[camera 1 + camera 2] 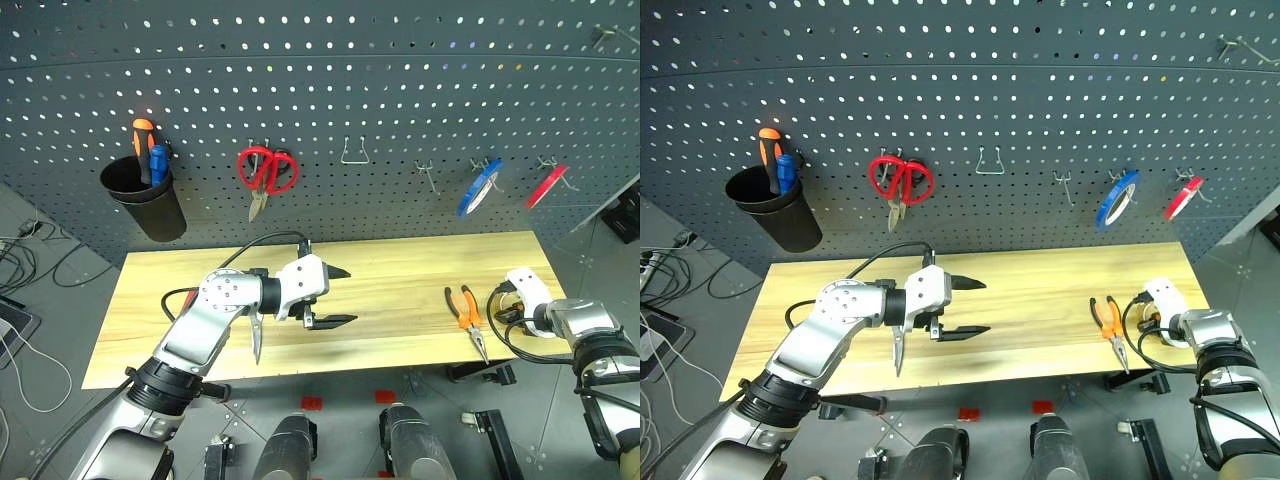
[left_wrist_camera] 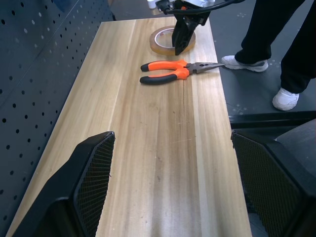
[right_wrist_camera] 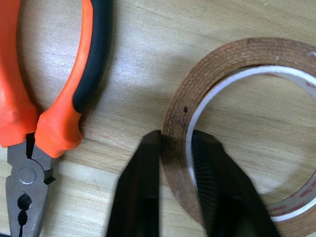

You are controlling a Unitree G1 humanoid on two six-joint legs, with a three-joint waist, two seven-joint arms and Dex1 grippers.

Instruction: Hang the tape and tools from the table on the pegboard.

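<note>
The yellowish-tan tape (image 3: 232, 64) lies flat near the right end of the table (image 1: 400, 265). My right gripper (image 3: 176, 140) is shut on the ring's wall, one finger outside it and one inside its hollow. From the left wrist view, the same gripper (image 2: 181, 35) stands over the tape (image 2: 163, 39). The orange-and-black pliers (image 1: 467, 315) lie just left of it. My left gripper (image 1: 345, 296) hovers open and empty over the table's middle, pointing right. Steel scissors blades (image 1: 257, 343) poke out from under my left forearm. The pegboard (image 1: 330, 90) rises behind the table.
On the pegboard hang a black cup (image 1: 148, 200) with orange and blue screwdrivers, red scissors (image 1: 266, 170), a blue tape roll (image 1: 480, 187) and a red tape roll (image 1: 546, 186), with two empty hooks (image 1: 352, 152) between the scissors and the blue tape roll. A person's legs (image 2: 276, 44) stand past the table's right end.
</note>
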